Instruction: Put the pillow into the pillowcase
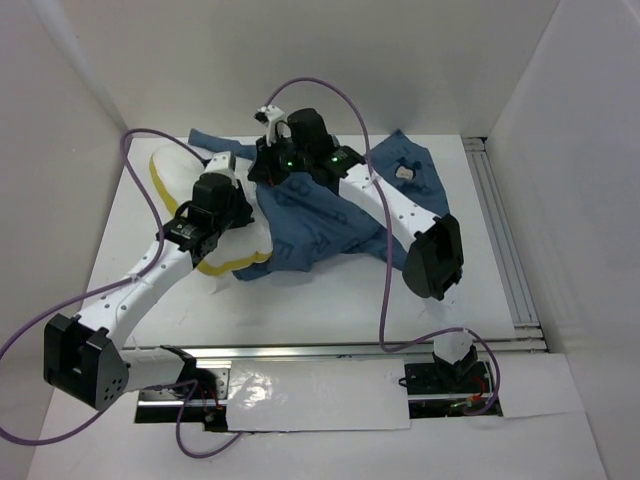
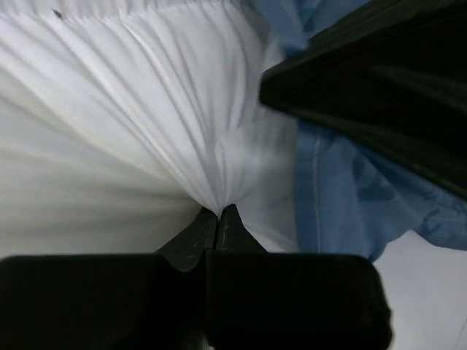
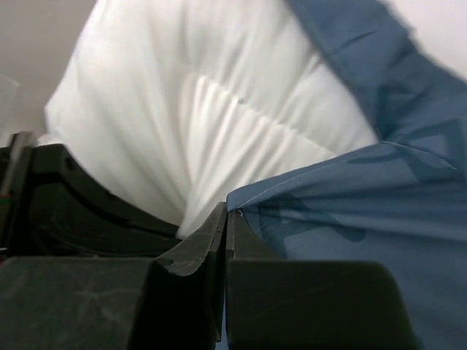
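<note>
No legible text anywhere.

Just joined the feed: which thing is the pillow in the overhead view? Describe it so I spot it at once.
Start at the white table; the crumpled dark blue pillowcase lies across its far middle. The pillow sticks out from its left side: plump, white, and the only thing edged with yellow piping.

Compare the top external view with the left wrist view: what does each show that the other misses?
Only top external: the left arm's base, the whole crumpled pillowcase, and yellow piping edging the pillow. Only left wrist: the left gripper shut on a pinch of pillow fabric, creases fanning from it. Both: white pillow meeting blue pillowcase.
</note>
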Robot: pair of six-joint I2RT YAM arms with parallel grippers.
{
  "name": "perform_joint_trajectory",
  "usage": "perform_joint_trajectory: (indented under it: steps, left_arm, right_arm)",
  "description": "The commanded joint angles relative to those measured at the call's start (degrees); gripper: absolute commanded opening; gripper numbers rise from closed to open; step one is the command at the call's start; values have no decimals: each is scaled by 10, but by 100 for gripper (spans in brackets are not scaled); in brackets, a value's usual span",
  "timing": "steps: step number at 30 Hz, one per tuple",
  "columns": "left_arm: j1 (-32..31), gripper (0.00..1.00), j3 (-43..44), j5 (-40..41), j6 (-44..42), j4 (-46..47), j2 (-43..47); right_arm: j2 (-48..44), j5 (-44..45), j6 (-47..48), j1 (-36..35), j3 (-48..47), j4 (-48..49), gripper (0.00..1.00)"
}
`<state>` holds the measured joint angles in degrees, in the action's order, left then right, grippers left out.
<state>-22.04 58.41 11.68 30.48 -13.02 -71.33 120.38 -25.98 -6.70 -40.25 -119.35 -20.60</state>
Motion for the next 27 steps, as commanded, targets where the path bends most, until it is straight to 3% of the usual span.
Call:
perform_joint_trajectory:
  steps: [1, 5, 8, 10, 13, 14, 18, 22, 23, 24, 27]
  left_arm:
    - [-18, 0, 18, -38, -21, 133, 15]
    - [-29, 0, -9, -53, -21, 161, 25]
    - [-29, 0, -36, -53, -16, 182, 44]
    - [-34, 0, -51, -53, -16, 190, 57]
    - [-34, 0, -92, -28, -28, 200, 95]
    - [-34, 0, -122, -16, -41, 206, 120]
    - [-34, 0, -194, -16, -86, 216, 162]
    - [-34, 0, -237, -67, -123, 211, 162]
    - [-34, 0, -247, -78, -123, 211, 157]
    - [-34, 0, -257, -91, -123, 221, 157]
    - [-34, 0, -293, -154, -135, 239, 152]
  right_arm:
    - [-41, -151, -47, -43, -19, 101, 0]
    - [-72, -200, -53, -62, 2, 167, 0]
    - [-88, -190, -60, -76, 30, 209, 0]
    - [-88, -155, -60, -77, 30, 186, 0]
    - [-82, 11, -46, -70, 46, 87, 0]
    - [-94, 109, -41, -70, 63, 62, 0]
    - [-127, 255, -41, -56, 171, -30, 1]
    - [-154, 220, -47, -34, 264, -54, 23]
    - [-162, 203, -41, -26, 269, -68, 34]
    - [-162, 190, -36, -21, 269, -76, 50]
    - [-162, 185, 2, -21, 238, -102, 67]
